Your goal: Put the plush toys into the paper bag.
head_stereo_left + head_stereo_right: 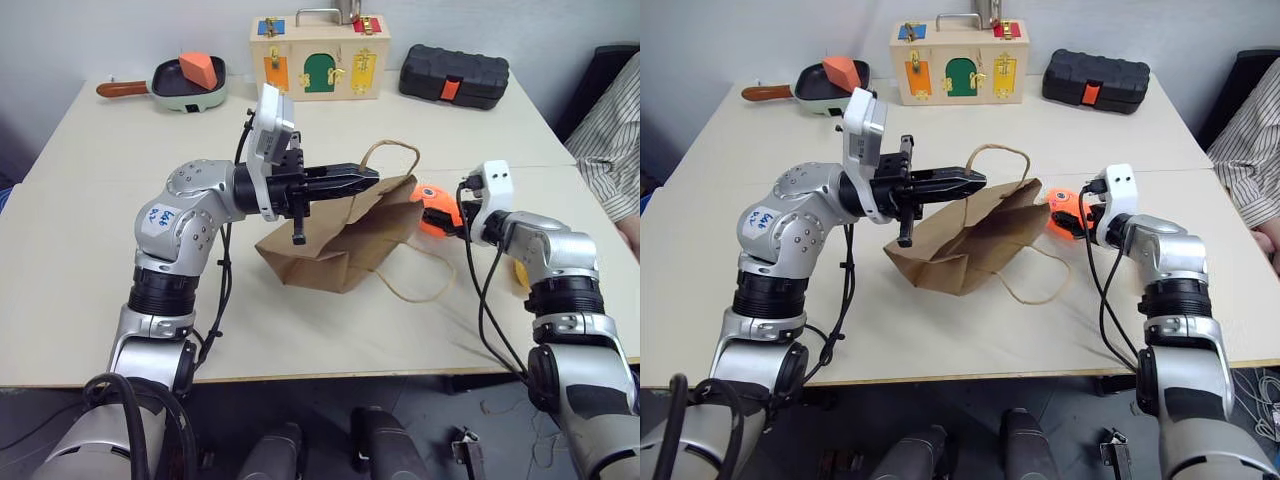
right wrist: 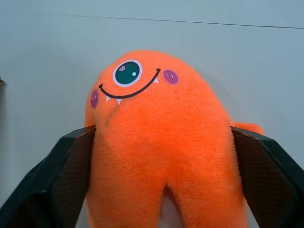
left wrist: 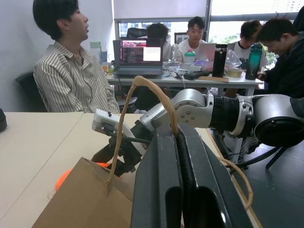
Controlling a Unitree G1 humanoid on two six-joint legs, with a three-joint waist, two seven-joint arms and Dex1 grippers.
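The brown paper bag (image 1: 340,240) lies slumped on the middle of the table, its mouth end lifted toward the right. My left gripper (image 1: 370,180) points right above it, shut on one twine handle (image 3: 142,90) that loops over its fingers. The other handle (image 1: 415,290) trails on the table. The orange plush toy (image 2: 156,137), one-eyed and smiling, lies on the table just right of the bag's mouth. My right gripper (image 2: 162,130) is closing on the toy, one finger on each side. A bit of the yellow plush toy (image 1: 521,272) peeks out behind my right forearm.
At the table's far edge stand a wooden box with coloured doors (image 1: 320,55), a black case (image 1: 453,75) and a green pan holding an orange wedge (image 1: 188,85). A person's striped sleeve (image 1: 610,140) reaches in at the right edge.
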